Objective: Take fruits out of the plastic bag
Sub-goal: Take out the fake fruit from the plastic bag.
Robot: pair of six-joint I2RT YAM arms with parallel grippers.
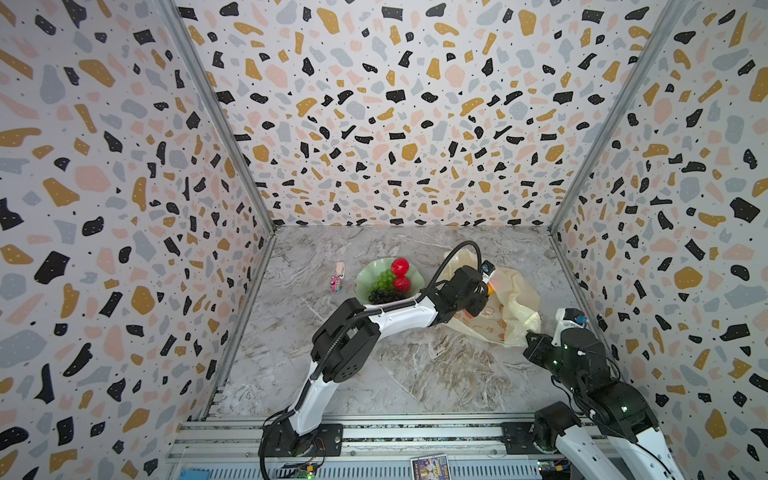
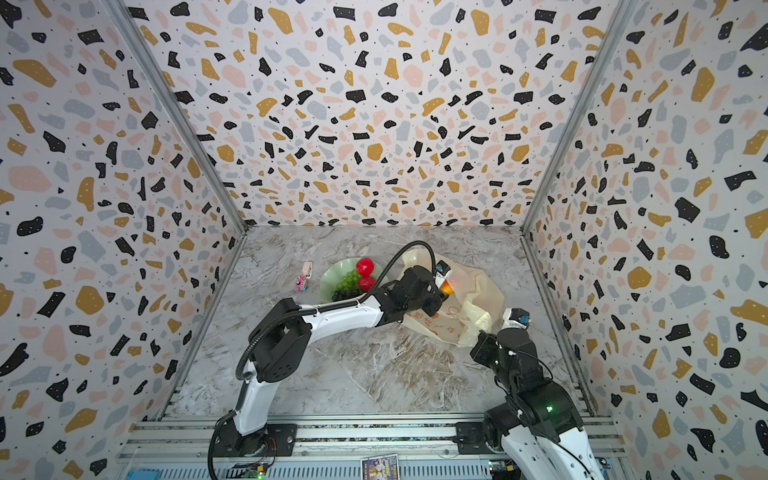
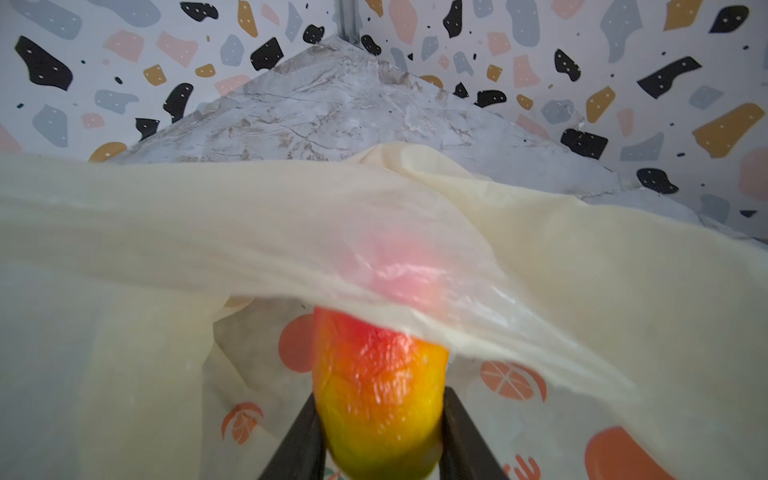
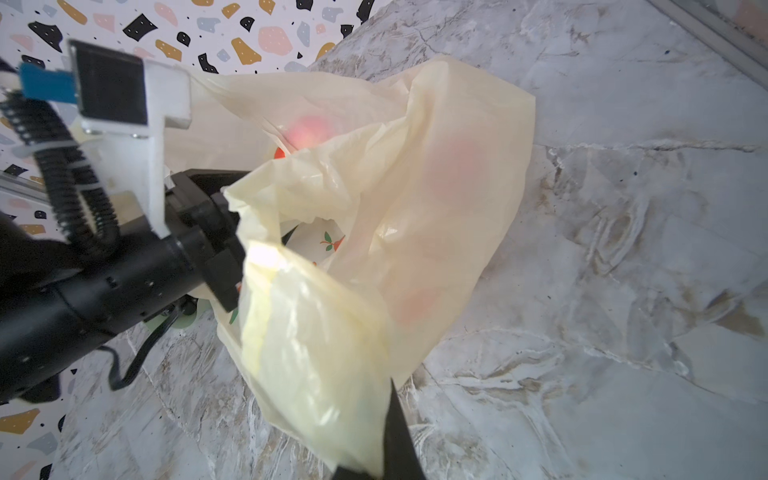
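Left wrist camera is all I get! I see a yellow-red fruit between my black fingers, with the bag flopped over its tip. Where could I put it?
Observer: Your yellow-red fruit could probably go on a pale green plate. It sits on the table beside the bag, left of it in both top views.
Operator: Is anything on it already?
Observer: Yes: two red apples, green grapes and dark grapes.
Operator: Is anyone holding the bag for me?
Observer: The right gripper is shut on the bag's edge.
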